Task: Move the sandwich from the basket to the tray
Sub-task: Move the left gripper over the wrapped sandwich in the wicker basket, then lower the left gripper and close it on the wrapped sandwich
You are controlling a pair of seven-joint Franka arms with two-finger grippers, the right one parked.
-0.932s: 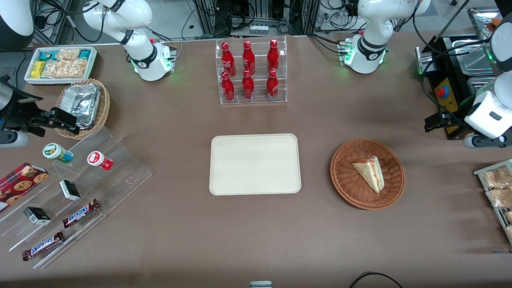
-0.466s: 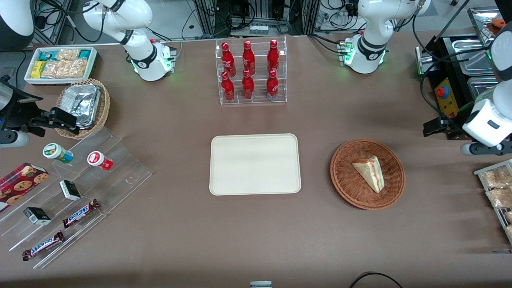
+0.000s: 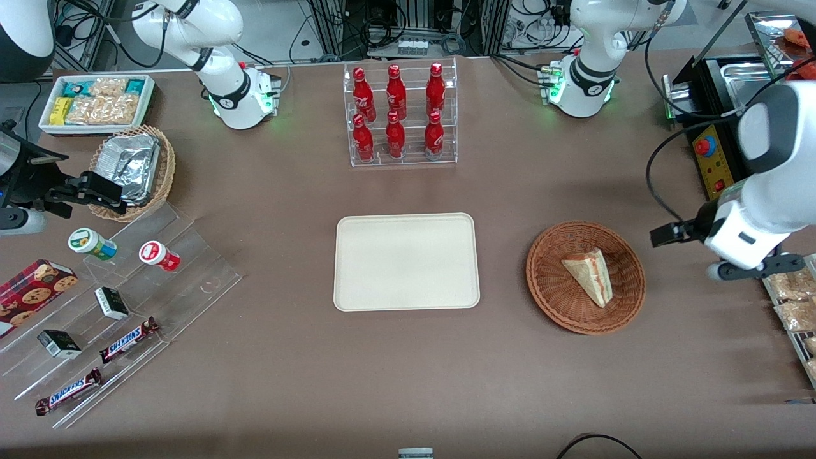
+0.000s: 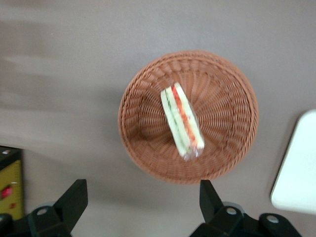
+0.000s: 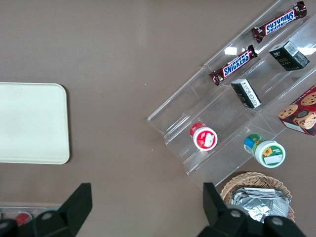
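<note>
Sandwich point(image 3: 589, 275) lies in the reddish-brown wicker basket point(image 3: 548, 287), a pale wedge with its red and green filling showing along one edge (the wrist view shows those layers clearly point(image 4: 181, 121)). Going across the front view, the clear stepped rack point(image 3: 191, 268) with snack bars point(image 3: 129, 339) and small tubs sits toward the parked arm's end of the table. Next comes the cream tray point(image 3: 406, 261), bare, with the rack of red bottles point(image 3: 398, 115) farther from the camera. Beside the tray stands the basket point(image 4: 232, 98). The gripper point(image 3: 743, 271) hovers above the table just beside the basket, toward the working arm's end, its fingers point(image 4: 74, 200) spread wide and holding nothing.
</note>
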